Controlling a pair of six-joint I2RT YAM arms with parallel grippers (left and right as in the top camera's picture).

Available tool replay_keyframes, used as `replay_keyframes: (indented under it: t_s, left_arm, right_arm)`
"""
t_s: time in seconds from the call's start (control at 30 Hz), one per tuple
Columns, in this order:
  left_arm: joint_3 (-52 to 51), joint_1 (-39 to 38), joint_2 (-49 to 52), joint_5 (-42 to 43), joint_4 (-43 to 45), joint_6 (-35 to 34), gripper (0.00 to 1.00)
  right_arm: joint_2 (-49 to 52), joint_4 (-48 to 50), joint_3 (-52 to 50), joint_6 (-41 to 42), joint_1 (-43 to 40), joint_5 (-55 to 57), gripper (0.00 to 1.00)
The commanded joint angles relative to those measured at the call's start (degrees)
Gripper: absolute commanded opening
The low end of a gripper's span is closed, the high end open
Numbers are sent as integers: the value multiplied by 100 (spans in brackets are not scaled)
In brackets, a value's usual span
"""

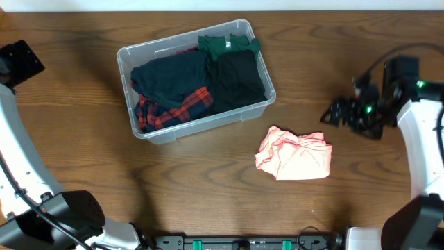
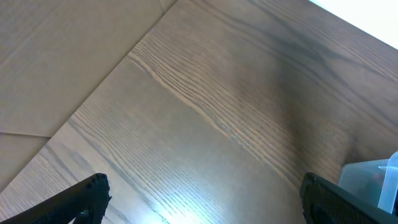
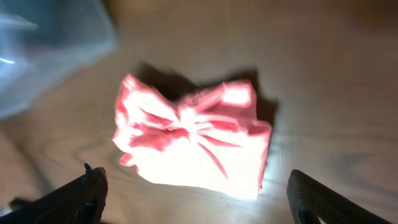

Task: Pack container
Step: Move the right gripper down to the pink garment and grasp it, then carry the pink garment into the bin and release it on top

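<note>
The clear plastic container [image 1: 149, 50] stands at the back middle of the table, holding dark, green and red-plaid clothes [image 1: 198, 80]. A crumpled pink cloth [image 1: 295, 154] lies on the table to its front right; it fills the middle of the right wrist view [image 3: 193, 137]. My right gripper [image 1: 331, 114] is open and empty, a little to the right of the pink cloth, its fingers [image 3: 196, 193] spread wide before it. My left gripper [image 2: 202, 199] is open and empty over bare wood at the far left. A corner of the container [image 2: 373, 177] shows at the right in the left wrist view.
The wooden table [image 1: 83, 153] runs to a pale edge at the back. The left arm's base and links [image 1: 28, 167] stand along the left side, the right arm's [image 1: 423, 153] along the right side.
</note>
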Motion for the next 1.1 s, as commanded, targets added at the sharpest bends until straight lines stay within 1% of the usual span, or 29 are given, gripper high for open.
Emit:
replay_keyframes:
  t_s: [0.0,0.17,0.3,0.4,0.5,0.57,0.6,0.63,0.67,0.7,0.8,0.87,0.93,1.07]
  left_arm:
    - [0,15,33,-48,0,-50,98]
    - [0,15,33,-48,0,-50,98]
    - [0,15,33,-48,0,-50,98]
    - [0,15,33,-48,0,-50,98]
    - [0,15,33,-48,0,-50,98]
    - [0,15,33,-48,0,-50,98]
    - [0,15,33,-48,0,-50,98]
    - [0,15,33,-48,0,-50,98]
    - [0,15,33,-48,0,-50,98]
    - [0,15,33,-48,0,-50,98]
    - [0,15,33,-48,0,-50,98]
    - [0,15,33,-48,0,-50,98]
    - [0,15,33,-48,0,-50,98]
    - [0,15,33,-48,0,-50,98]
  right_arm:
    - [-11,367,-697,-393,-205,-579,90]
    - [17,1180,-1620,-474,-229,-916,91]
    - [17,1735,-2282,-348,-186,-957,90]
    - [17,2166,-2710,-232,-186,-1060,87]
    - [17,2680,-3069,-164,-184,-1488,80]
    - [17,2979,-3252,-24,-173,-1718,71]
    - [17,3086,-3322,92,-160,-1779,64]
    - [17,3169,-3383,175,-140,-1816,55]
    - [17,3182,-3401,188,-122,-1814,38]
    - [15,3178,-3399,190,-114,-1812,27]
    - [-63,3095,-3316,190,-111,-1939,10]
    - [-190,2898,-3110,190,-111,-2164,2]
    - [-380,2614,-2761,195,-111,-2627,1]
    - [-802,1886,-1659,195,-52,-4013,1]
